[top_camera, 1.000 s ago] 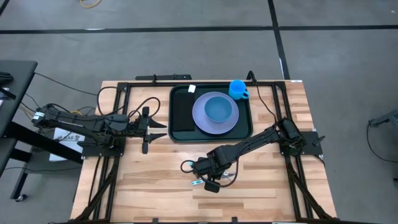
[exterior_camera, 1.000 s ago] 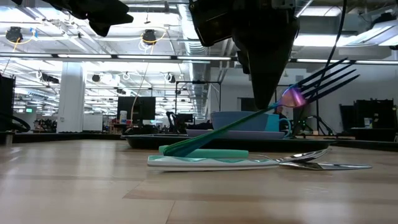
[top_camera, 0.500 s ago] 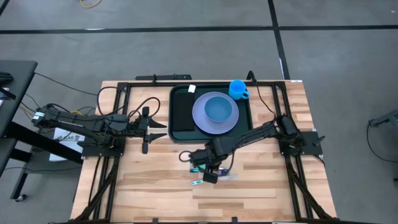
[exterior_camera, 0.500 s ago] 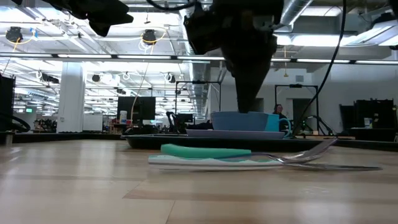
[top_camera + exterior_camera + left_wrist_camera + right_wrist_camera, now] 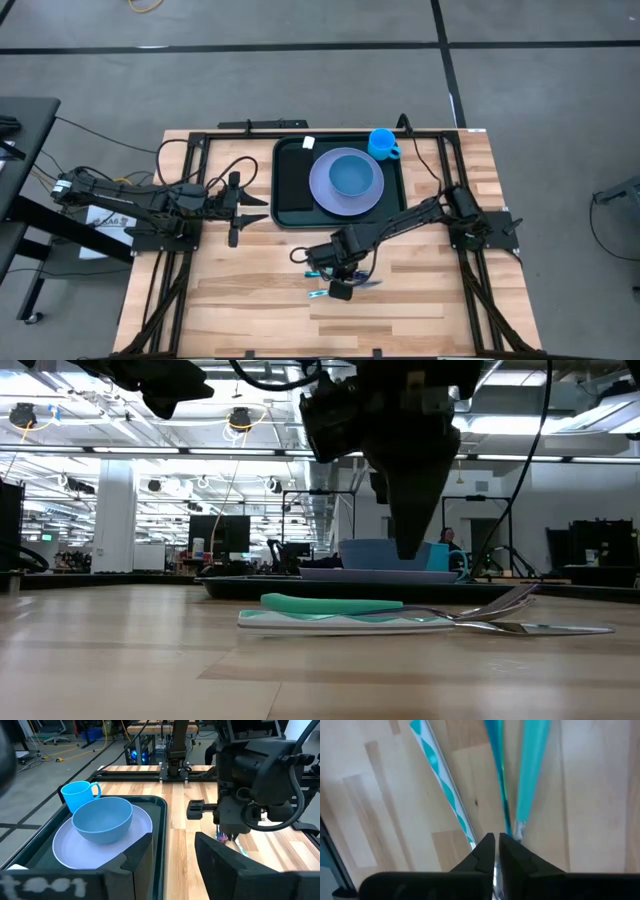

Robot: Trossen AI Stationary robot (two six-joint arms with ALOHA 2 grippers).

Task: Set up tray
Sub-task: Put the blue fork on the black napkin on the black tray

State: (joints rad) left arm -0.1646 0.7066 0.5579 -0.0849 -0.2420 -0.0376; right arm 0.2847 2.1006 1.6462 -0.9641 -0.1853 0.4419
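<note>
On the wooden table (image 5: 250, 290), the tray (image 5: 290, 200) is seen at the far middle, between the two arms, already laid with a lavender plate (image 5: 320, 192). A blue bowl (image 5: 350, 175) is set on the plate, and a blue cup (image 5: 383, 143) is stood at the tray's far right corner.

The left gripper (image 5: 262, 208) is held idle just beside the tray's left rim, its fingers parted and nothing between them.

The right gripper (image 5: 412, 545) is poised over the near middle of the table, straight above a small pile of cutlery (image 5: 400, 618), well apart from the tray. Its fingers (image 5: 482, 851) are drawn nearly together, with only a thin slit left between them, and nothing is gripped.

A second ago a green-handled fork was tilted up off the table, its tines raised beside this gripper. It is now laid flat again on the other pieces, its teal handle (image 5: 330, 603) resting beside a patterned one (image 5: 320, 622).

The lift is judged to have failed or been given up, so the cutlery is not yet carried to the tray. A fresh grasp on one handle is probably needed before that part of the task can be completed.
</note>
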